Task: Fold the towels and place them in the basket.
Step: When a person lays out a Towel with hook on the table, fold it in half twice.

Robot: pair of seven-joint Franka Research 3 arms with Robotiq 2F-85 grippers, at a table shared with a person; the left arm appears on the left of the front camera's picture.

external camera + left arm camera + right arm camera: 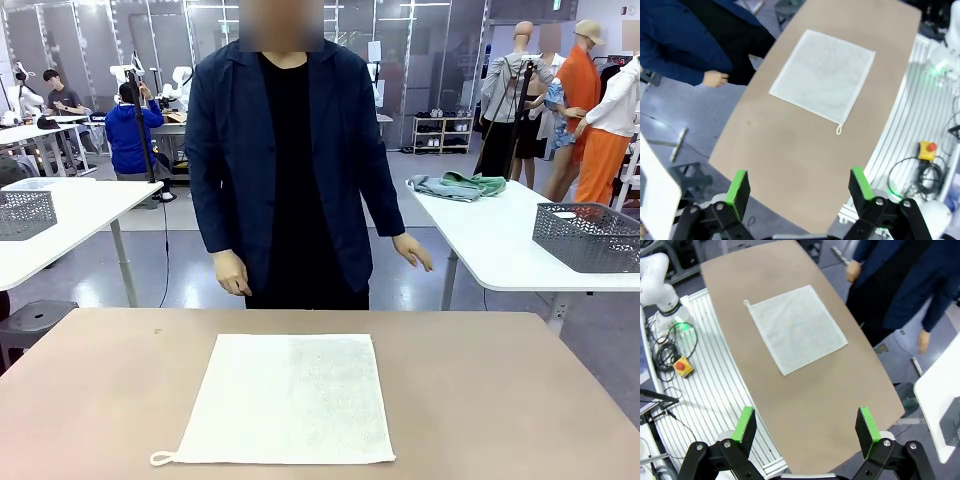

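The room is bright, with soft, even light from above. The brown table (500, 390) is lit the same all over. The front view is sharp. Both wrist views bend the table's straight edges into curves and look a bit fuzzy.

A tan, matte bench (500, 400) with rounded corners carries one cream-white towel (290, 400). The towel is spread flat in a single layer around the bench's middle, its sides roughly square to the bench's edges. Its little corner loop (160, 459) lies on the bench at the towel's near left corner. A small dark speck (156, 331) marks the bench near its far left corner.
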